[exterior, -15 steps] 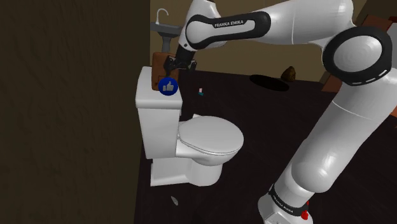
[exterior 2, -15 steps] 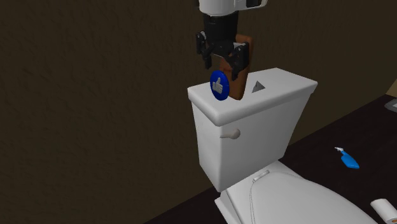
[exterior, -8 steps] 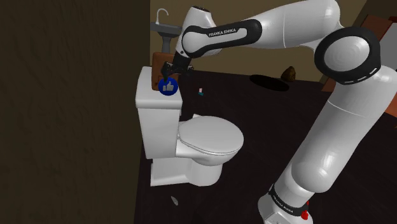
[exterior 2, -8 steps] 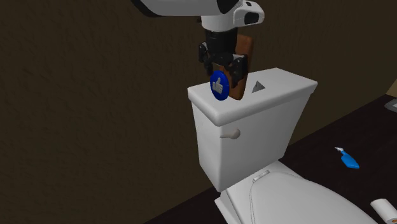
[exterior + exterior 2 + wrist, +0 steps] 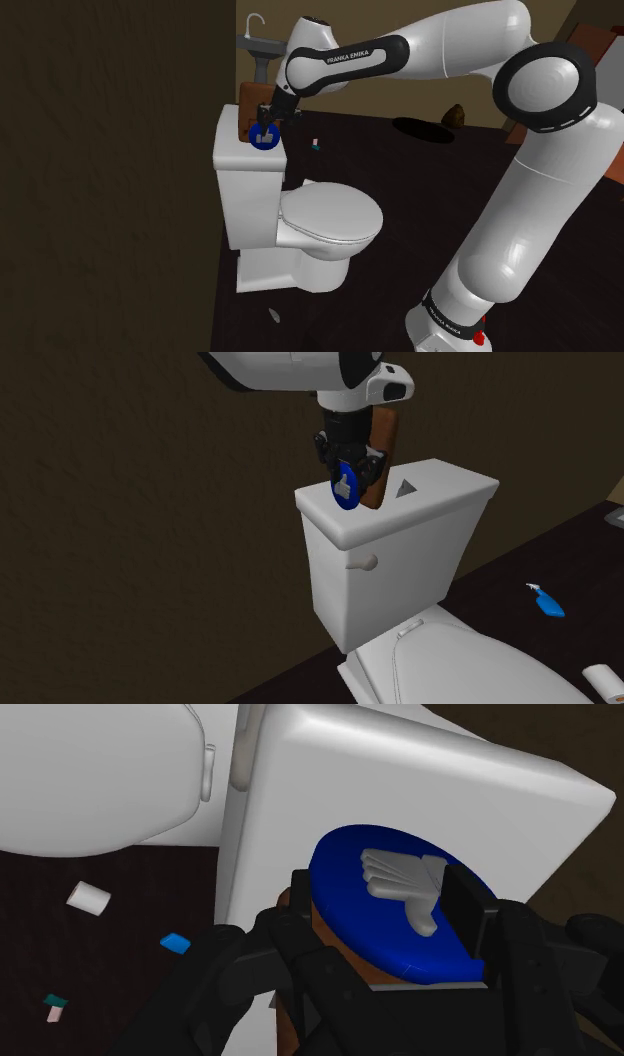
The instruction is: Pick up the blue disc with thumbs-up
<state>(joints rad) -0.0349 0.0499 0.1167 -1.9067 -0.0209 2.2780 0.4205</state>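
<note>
Since propped on edge against brown block [image 5: 388,437], straddling blue disc [image 5: 350,909] face-to-back with gripper [image 5: 383,901] spread, not clamped yet.

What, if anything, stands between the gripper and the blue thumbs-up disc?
Nothing visible does. The gripper straddles the blue disc on the toilet tank; the brown block stands behind the disc, not between them.
</note>
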